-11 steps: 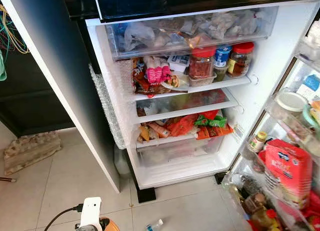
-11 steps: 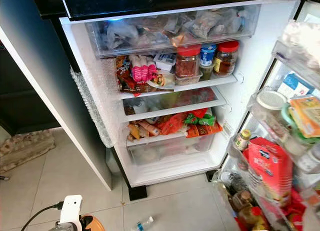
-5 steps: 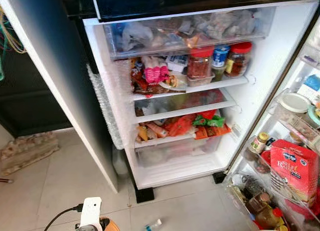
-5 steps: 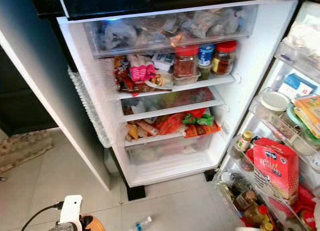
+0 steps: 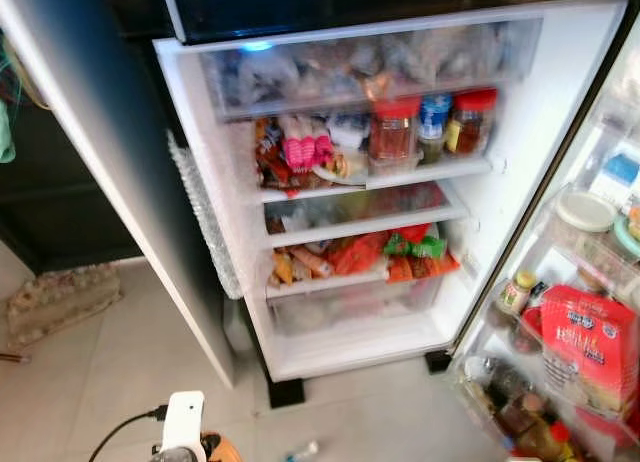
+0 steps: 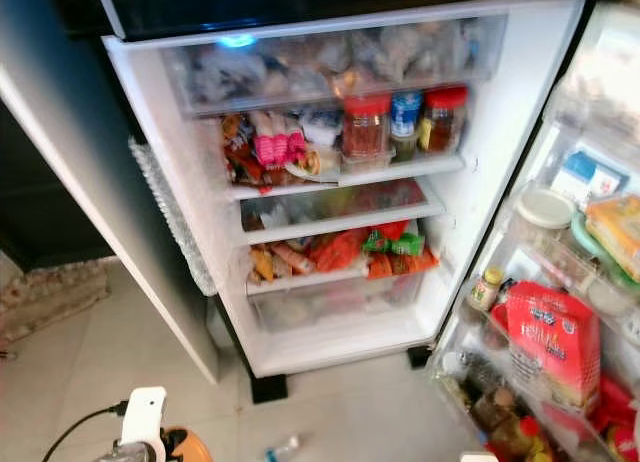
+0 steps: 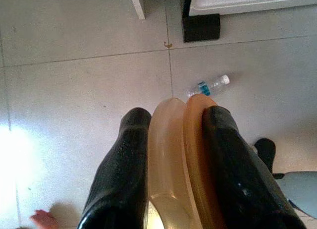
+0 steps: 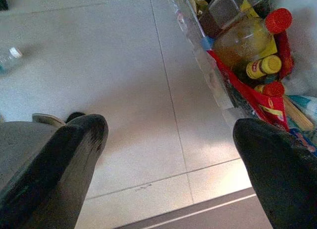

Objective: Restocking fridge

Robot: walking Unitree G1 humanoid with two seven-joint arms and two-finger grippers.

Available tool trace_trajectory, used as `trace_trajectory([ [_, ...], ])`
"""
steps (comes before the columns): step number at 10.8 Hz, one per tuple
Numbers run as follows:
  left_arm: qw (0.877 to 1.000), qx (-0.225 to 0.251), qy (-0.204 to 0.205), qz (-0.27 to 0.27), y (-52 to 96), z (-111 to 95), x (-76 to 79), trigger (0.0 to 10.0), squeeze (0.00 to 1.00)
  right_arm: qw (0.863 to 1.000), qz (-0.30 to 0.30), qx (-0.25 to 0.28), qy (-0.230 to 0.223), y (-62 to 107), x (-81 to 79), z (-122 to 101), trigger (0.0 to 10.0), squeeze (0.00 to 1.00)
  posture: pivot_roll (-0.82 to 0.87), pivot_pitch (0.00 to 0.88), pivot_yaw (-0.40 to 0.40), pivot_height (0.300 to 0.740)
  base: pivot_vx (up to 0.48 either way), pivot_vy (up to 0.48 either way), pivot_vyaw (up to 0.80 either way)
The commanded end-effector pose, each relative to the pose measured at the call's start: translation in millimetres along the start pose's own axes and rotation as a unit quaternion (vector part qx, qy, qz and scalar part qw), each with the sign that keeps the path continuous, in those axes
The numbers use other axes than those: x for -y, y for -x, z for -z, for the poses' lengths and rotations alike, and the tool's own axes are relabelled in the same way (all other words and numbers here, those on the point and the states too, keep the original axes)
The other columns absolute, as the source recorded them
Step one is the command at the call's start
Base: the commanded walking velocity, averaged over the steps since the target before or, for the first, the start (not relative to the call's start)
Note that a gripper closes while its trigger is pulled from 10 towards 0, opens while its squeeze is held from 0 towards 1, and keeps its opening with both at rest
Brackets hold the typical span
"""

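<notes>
Two black fingers of the left gripper point(image 7: 171, 154) are clenching a translucent orange plastic container point(image 7: 178, 159), low above the tiled floor. Right gripper point(image 8: 168, 154) is hanging released. Camera has been drifting right; the open white fridge point(image 5: 560, 102) is staying near, so shelving comes next.

Bright, soft motion blur, floor glare

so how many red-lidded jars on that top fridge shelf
2: one red-lidded jar at the middle of the shelf, another at its right end, with a blue-lidded tub between them. More may be hidden behind.
</notes>
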State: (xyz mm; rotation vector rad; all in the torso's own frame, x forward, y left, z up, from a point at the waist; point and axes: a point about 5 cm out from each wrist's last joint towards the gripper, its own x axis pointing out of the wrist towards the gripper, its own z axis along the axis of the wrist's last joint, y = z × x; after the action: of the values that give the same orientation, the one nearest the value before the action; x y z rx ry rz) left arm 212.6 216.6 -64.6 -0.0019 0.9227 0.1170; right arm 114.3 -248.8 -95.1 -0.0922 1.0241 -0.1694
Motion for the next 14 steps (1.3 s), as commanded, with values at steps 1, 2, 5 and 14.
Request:
trace_trajectory([
  [1, 1.0, -0.012, -0.007, -0.006, 0.9, 5.5, -4.6, 10.0, 0.0, 1.0, 0.0, -0.014, 0.001, 2.0, 2.6, 7.9, 10.0, 0.0, -0.03, 0.024, 0.016, 0.74, 0.0, -0.3, 0.0],
  [2, 1.0, -0.012, -0.007, -0.006, 0.9, 5.6, -4.7, 10.0, 0.0, 1.0, 0.002, -0.021, 0.001, 3.2, 5.7, 11.4, 10.0, 0.0, -0.03, 0.025, 0.016, 0.74, 0.0, -0.292, 0.0],
  [5, 1.0, -0.011, -0.008, -0.006, 0.9, 5.3, -4.5, 10.0, 0.0, 0.999, 0.005, -0.032, 0.0, 4.9, 10.9, 16.1, 10.0, 0.0, -0.04, 0.028, 0.018, 0.74, 0.0, -0.292, 0.0],
  [14, 1.0, -0.01, -0.007, -0.009, 1.0, 6.2, -4.3, 10.0, 0.0, 0.999, -0.007, -0.032, -0.001, 0.5, -6.8, 8.9, 10.0, 0.0, -0.03, 0.016, 0.02, 0.74, 0.0, 0.0, 0.0],
])
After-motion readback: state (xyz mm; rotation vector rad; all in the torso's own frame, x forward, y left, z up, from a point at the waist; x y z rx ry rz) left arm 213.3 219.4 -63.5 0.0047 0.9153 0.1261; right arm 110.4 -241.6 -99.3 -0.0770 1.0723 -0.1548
